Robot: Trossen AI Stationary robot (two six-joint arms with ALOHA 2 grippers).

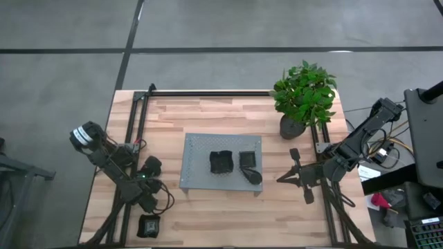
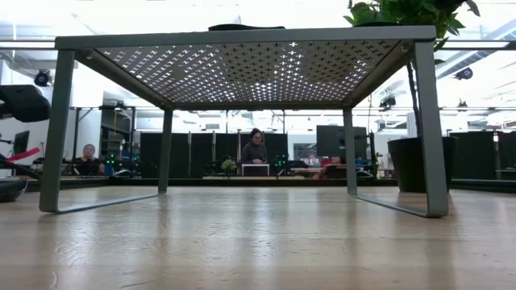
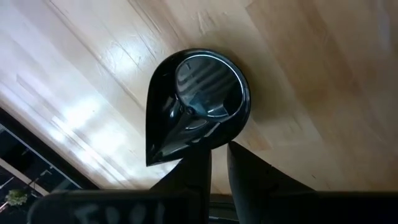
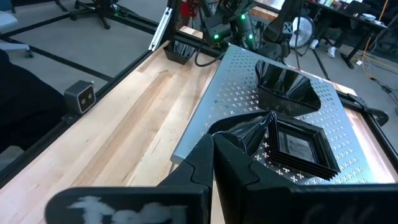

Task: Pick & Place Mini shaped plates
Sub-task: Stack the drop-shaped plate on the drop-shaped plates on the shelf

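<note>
A glossy black teardrop plate (image 3: 196, 102) lies flat on the wood at the table's left side. My left gripper (image 3: 219, 152) hangs right over it (image 1: 148, 206), its fingers nearly together at the plate's rounded rim. On the grey perforated tray (image 1: 197, 149) sit a wavy-edged plate (image 1: 221, 162), a square plate (image 1: 248, 160) and a teardrop plate (image 1: 253, 177). The right wrist view shows them too: wavy (image 4: 286, 87), square (image 4: 301, 146), teardrop (image 4: 242, 134). My right gripper (image 1: 280, 178) waits shut to the tray's right (image 4: 213, 155), touching nothing. My left gripper comes from above, and its fingertips (image 3: 202, 158) stand side by side at the rounded rim (image 3: 217, 142) of the teardrop plate, which rests flat on the table. I cannot tell whether the tips touch that rim.
A green plant in a dark pot (image 1: 294, 126) stands at the table's far right, beside the tray. The tray stands on legs (image 2: 431, 129) with room beneath it. Black frame rails (image 1: 135, 131) run along the table's left and far sides. People sit in the room behind (image 2: 255, 149).
</note>
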